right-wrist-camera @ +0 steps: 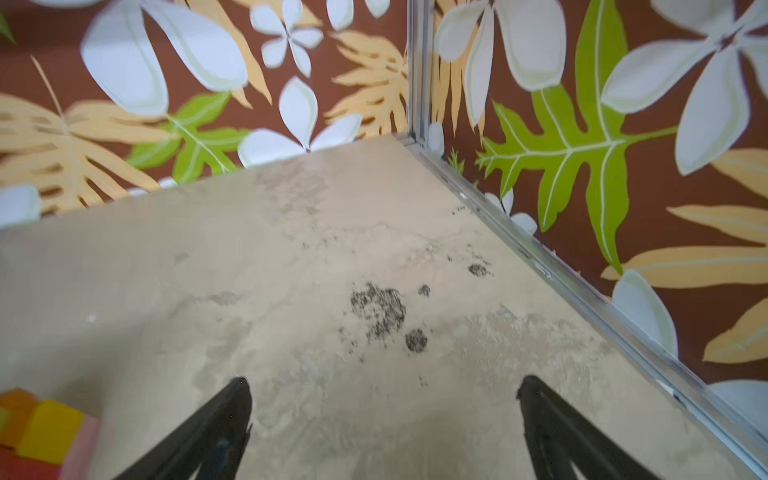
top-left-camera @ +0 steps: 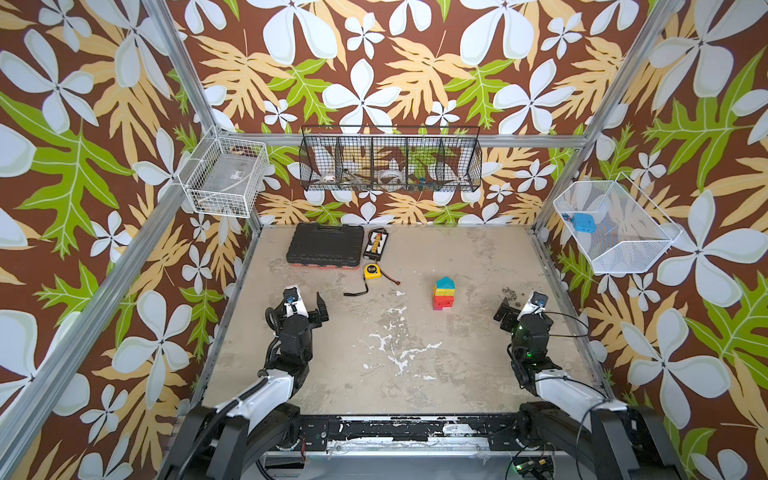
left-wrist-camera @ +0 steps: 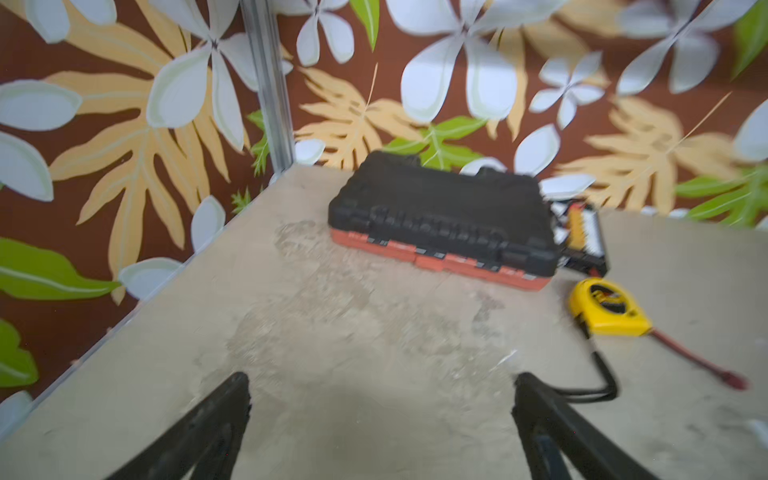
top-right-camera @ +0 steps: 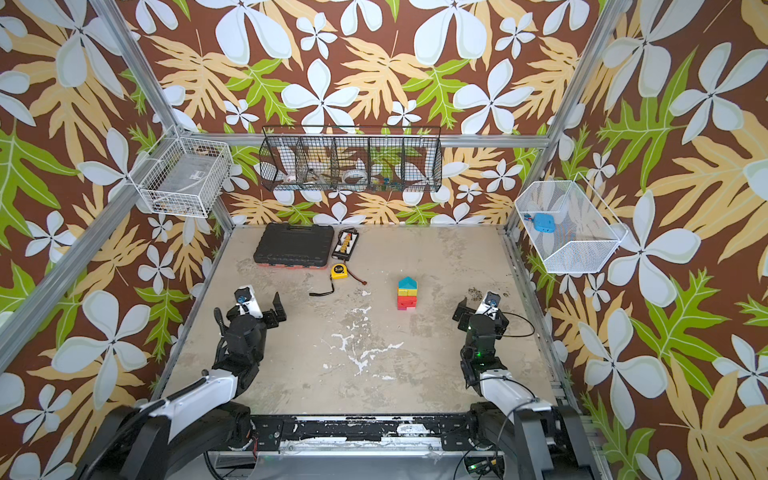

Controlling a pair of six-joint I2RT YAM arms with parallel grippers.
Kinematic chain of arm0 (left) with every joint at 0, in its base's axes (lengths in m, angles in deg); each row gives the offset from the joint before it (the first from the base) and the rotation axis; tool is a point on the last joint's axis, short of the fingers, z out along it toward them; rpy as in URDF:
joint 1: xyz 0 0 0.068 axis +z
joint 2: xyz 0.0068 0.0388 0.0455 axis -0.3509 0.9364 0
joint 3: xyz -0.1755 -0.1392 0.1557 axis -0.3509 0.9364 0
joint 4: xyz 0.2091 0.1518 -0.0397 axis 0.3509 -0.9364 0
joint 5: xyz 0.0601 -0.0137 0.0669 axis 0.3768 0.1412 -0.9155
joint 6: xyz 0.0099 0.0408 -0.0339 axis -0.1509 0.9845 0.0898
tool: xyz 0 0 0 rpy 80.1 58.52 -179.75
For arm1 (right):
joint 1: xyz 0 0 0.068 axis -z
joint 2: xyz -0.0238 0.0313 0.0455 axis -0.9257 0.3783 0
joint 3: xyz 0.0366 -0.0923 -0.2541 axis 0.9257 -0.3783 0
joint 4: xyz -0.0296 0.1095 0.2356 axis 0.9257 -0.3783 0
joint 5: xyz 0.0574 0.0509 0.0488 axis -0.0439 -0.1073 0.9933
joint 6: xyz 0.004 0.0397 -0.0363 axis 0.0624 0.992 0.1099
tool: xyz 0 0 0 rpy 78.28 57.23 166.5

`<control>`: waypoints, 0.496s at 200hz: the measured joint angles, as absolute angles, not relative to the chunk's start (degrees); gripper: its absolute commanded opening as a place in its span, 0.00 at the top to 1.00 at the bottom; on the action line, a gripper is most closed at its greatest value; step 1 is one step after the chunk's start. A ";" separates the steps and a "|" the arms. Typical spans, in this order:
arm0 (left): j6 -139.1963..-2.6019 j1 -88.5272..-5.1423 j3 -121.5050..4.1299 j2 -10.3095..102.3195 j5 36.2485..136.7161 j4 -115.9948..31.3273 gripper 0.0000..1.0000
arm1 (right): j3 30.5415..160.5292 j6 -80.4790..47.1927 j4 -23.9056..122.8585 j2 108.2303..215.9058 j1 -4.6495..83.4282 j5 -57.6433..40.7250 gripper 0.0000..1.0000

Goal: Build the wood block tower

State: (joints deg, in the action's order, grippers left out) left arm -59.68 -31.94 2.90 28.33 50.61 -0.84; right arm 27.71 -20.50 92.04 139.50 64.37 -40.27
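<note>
The tower [top-left-camera: 444,293] [top-right-camera: 407,293] stands right of the table's middle in both top views. It is a small stack of wood blocks: a pink base, red, yellow and orange layers, and a teal house-shaped peak. Only its yellow, orange and pink corner [right-wrist-camera: 37,432] shows in the right wrist view. My left gripper [top-left-camera: 305,305] [top-right-camera: 264,305] [left-wrist-camera: 382,382] hovers open at the table's left, far from the stack, with bare table between its fingers. At the right, my right gripper [top-left-camera: 519,307] [top-right-camera: 476,309] [right-wrist-camera: 384,384] is open and empty, a short way right of the tower.
A black tool case [top-left-camera: 324,245] [left-wrist-camera: 444,216] lies at the back left, with a small bit box [top-left-camera: 376,244] beside it. A yellow tape measure [top-left-camera: 372,271] [left-wrist-camera: 604,307] with a trailing strap lies in front of them. Wire baskets [top-left-camera: 390,160] hang on the walls.
</note>
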 measured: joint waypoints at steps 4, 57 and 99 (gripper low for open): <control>-59.44 -31.24 2.68 30.17 50.72 0.56 0.00 | 27.74 -21.04 93.23 140.68 64.48 -40.27 0.02; -58.65 -26.33 -0.90 42.47 57.69 9.59 0.00 | 29.07 -24.54 106.34 152.53 66.67 -39.51 0.03; -58.24 -24.25 -3.44 46.49 64.82 11.07 0.00 | 34.80 -28.34 107.21 156.66 64.72 -34.46 0.06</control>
